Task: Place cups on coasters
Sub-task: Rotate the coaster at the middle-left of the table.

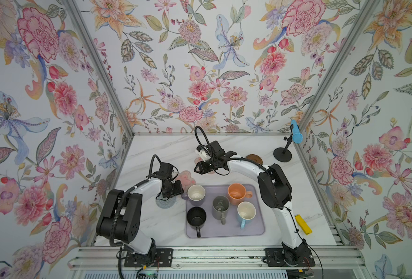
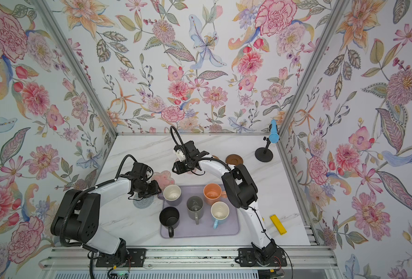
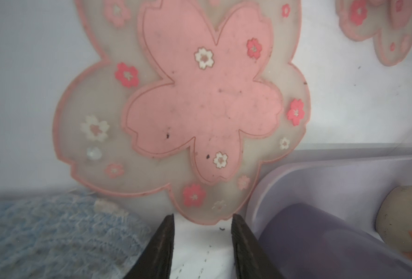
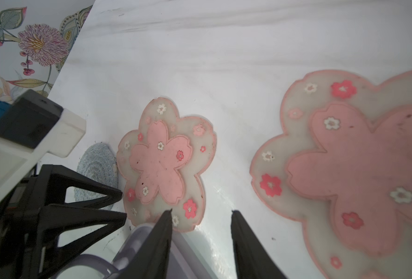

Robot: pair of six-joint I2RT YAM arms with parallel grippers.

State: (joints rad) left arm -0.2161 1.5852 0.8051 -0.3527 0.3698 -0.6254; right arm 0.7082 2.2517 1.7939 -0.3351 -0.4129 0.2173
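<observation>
Cups: five on lavender mat | left claw: spread, empty | right claw: spread, empty

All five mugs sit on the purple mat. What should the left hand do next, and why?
Probably shift the left hand to the lavender mug and close: the hand is open and empty, the mug stands beside it, and the nearby flower coaster is bare.
</observation>
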